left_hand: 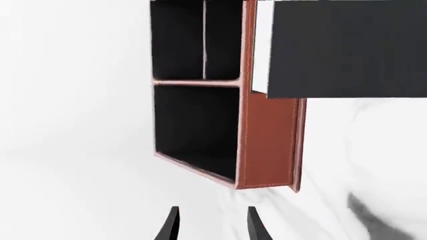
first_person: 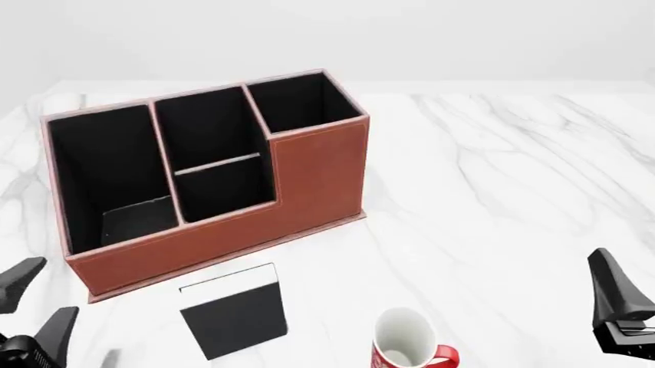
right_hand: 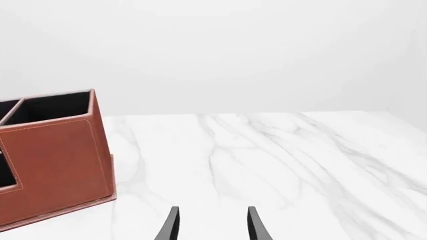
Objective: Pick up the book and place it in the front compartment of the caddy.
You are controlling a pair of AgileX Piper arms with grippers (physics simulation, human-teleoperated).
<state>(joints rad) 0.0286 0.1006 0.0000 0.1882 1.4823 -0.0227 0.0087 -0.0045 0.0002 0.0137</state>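
The book (first_person: 233, 313), black with a white page edge, stands upright on the marble table just in front of the caddy (first_person: 307, 180). The caddy is reddish-brown with black-lined compartments, and nothing shows inside them. My left gripper (first_person: 36, 307) hovers at the near left, left of the book, open and empty. In the left wrist view the caddy (left_hand: 267, 140) and the book (left_hand: 340, 50) lie ahead of the open fingertips (left_hand: 172, 225). My right gripper (right_hand: 212, 226) is open and empty at the near right edge, far from the book. One of its fingers (first_person: 612, 285) shows in the front view.
A white mug (first_person: 404, 345) with red markings stands at the near edge, right of the book. The white marble table (first_person: 492, 176) stretches to the right of the caddy. The caddy's end wall (right_hand: 53, 165) shows in the right wrist view.
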